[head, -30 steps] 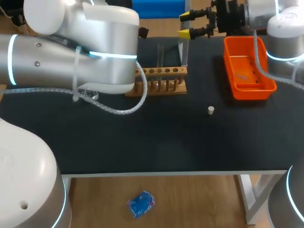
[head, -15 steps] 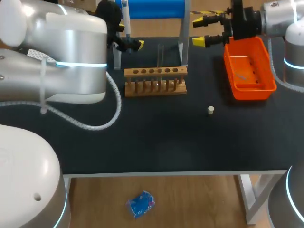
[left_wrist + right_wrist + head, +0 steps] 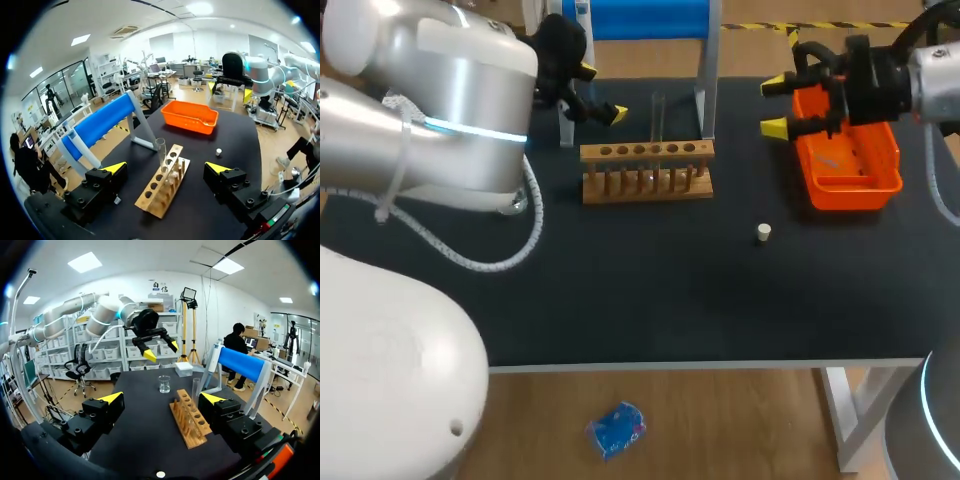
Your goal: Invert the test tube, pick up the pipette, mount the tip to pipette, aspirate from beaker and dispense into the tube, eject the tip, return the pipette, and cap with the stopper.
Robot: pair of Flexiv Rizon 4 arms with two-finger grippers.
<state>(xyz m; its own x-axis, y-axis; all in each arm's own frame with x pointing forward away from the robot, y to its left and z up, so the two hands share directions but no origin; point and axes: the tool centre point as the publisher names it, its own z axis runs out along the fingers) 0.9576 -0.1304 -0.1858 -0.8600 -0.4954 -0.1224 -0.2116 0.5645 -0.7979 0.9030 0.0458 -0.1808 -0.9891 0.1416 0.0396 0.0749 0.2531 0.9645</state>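
One black table (image 3: 650, 290) carries everything. Its largest container is an orange tray (image 3: 850, 195) at the right, with something small and pale inside that I cannot make out. Next is a wooden rack (image 3: 647, 152) with one glass tube (image 3: 658, 120) standing upright in a hole near its middle; the other holes look unfilled. A glass beaker (image 3: 164, 384) stands beyond the rack's left end, its contents unclear. A small white stopper (image 3: 764, 233) lies on the table, nearer the front than the rack.

The left gripper (image 3: 600, 92) is spread wide and holds nothing, hanging behind the rack near the tube. The right gripper (image 3: 776, 107) is also wide and unloaded, at the tray's left edge, well apart from the stopper.
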